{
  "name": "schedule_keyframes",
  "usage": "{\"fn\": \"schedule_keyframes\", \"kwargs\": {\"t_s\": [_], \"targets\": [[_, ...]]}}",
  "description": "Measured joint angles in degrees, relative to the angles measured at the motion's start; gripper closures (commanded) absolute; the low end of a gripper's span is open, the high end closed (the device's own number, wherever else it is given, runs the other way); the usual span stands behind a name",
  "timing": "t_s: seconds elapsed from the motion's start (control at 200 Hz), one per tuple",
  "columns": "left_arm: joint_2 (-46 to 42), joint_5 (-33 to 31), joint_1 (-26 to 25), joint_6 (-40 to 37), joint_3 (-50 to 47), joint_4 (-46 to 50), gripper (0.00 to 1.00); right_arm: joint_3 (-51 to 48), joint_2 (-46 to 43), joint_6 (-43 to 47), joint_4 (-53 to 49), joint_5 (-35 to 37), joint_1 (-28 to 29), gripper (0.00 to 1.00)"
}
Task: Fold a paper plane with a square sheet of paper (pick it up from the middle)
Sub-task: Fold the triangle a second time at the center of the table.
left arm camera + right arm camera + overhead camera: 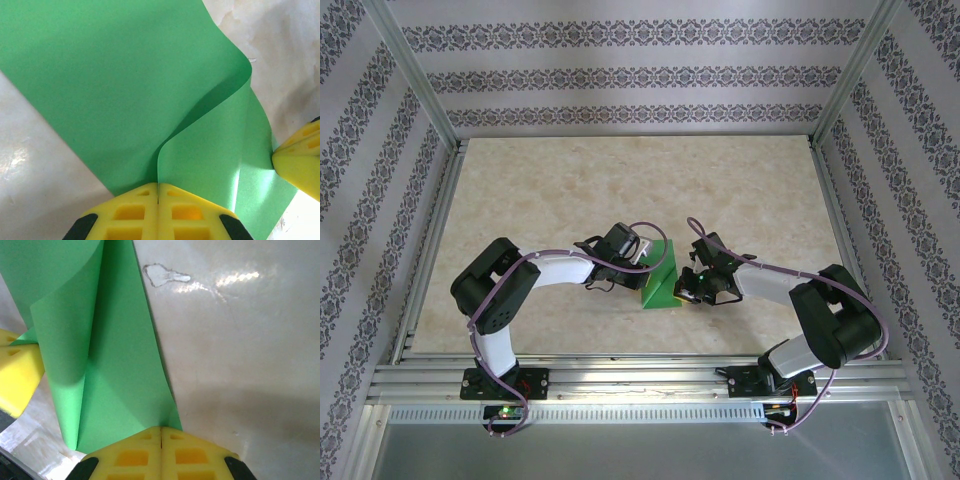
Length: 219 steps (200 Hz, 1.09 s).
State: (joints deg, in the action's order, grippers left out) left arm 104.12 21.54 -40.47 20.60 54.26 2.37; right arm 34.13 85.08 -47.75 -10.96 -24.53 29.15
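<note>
The square sheet of paper is bright green and lies mid-table between the two arms, with a roughly rectangular outline from above. In the left wrist view the sheet has one flap lifted and curled over itself. My left gripper is shut on the edge of that flap, and from above it sits at the sheet's left side. My right gripper is shut on a corner of the sheet, at its right side in the top view. Each gripper's yellow finger shows in the other's wrist view.
The beige marbled tabletop stretches around the paper. Aluminium frame rails run along the near edge and the sides. Patterned walls enclose the cell. A small scuff mark is on the table beyond the paper.
</note>
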Motion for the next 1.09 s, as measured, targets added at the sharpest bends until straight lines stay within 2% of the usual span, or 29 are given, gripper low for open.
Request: {"fn": "schedule_keyframes", "kwargs": {"t_s": [1.094], "targets": [[-0.13,-0.68,0.00,0.68,-0.35,-0.63,1.00,0.26,0.31,0.02,0.00,-0.15,0.00,0.95]]}}
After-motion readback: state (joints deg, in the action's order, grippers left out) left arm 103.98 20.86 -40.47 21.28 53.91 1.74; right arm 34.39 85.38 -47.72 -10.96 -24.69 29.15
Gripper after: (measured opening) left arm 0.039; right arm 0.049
